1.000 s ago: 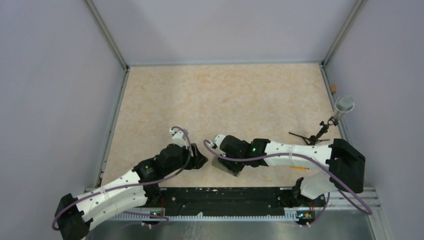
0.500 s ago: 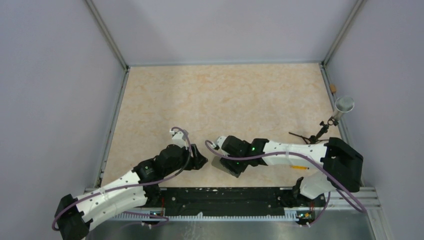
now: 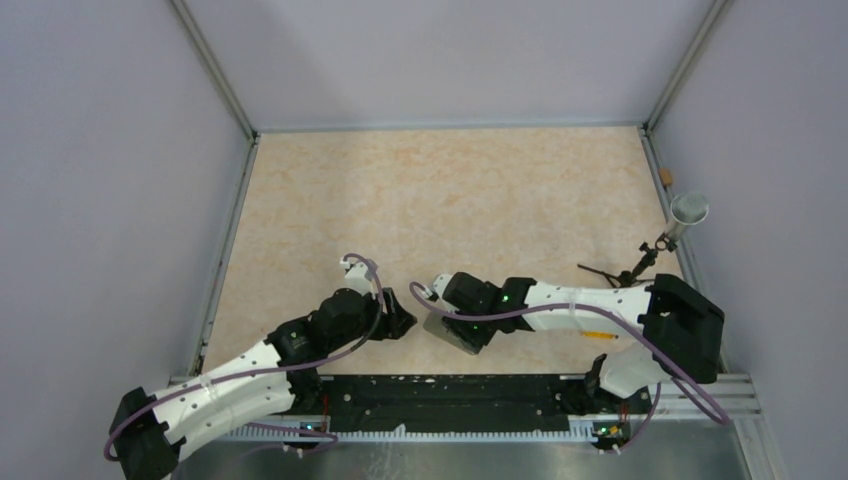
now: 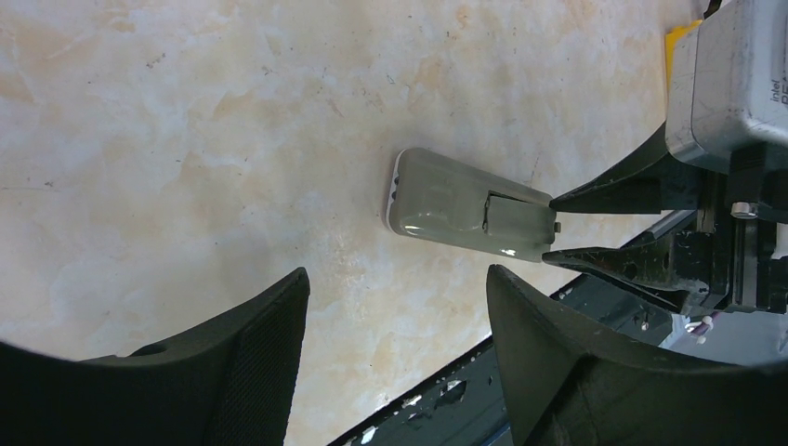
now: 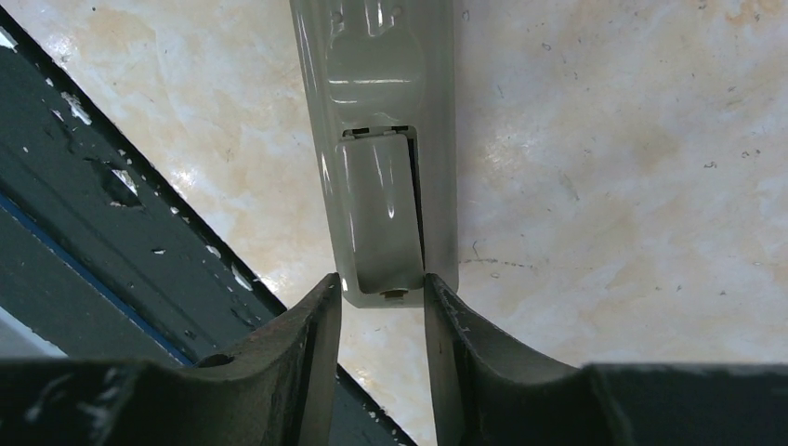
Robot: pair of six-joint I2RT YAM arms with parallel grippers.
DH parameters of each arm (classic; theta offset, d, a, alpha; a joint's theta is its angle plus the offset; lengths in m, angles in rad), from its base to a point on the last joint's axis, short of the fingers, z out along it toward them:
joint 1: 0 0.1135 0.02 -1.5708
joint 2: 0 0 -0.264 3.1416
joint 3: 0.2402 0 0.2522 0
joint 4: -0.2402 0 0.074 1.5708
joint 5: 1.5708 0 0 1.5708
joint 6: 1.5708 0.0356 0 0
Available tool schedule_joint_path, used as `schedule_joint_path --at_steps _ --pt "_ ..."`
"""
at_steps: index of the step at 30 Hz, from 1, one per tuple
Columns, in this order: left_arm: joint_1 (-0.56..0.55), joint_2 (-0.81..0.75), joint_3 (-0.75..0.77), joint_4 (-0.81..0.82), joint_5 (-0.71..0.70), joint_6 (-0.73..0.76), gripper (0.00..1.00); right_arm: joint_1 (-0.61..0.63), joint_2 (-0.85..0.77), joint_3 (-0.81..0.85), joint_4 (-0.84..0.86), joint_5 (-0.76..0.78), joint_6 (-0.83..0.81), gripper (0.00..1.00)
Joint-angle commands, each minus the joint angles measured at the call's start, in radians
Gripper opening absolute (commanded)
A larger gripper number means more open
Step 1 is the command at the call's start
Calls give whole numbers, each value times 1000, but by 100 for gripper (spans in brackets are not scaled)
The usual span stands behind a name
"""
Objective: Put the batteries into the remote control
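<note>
**Item 1, remote control** (image 4: 465, 206): lying grey back up on the desk (image 4: 186, 139), close to its near edge and between the 2 arms. The battery cover (image 5: 379, 209) is sitting at the end facing the right arm, with a dark gap showing along 1 side.

**Item 2, right claw** (image 5: 381, 297): fingers standing partway apart, tips flanking the cover end. Whether they are pinching or merely touching cannot be told. The remote's long axis is running straight away from this claw, so this arm is judged the nearer and the better placed to work the cover.

**Item 3, left claw** (image 4: 398, 272): gaping wide and carrying nothing. The remote is lying ahead of it, long axis running crosswise, parallel to the gap between its fingers.

**Item 4, batteries**: not showing in any view.
</note>
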Motion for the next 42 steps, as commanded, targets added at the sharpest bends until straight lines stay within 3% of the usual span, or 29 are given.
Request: schedule_joint_path --at_steps 1,15,23,42 --pt "3 4 -7 40 1 8 71 -11 4 8 33 1 -2 35" --pt "3 17 -8 54 5 10 71 -12 0 31 8 26 -4 16" --pt "2 27 -6 56 8 10 71 -12 -13 34 11 33 -5 0" --pt "3 44 -3 74 21 16 71 -12 -50 89 -101 16 39 0"
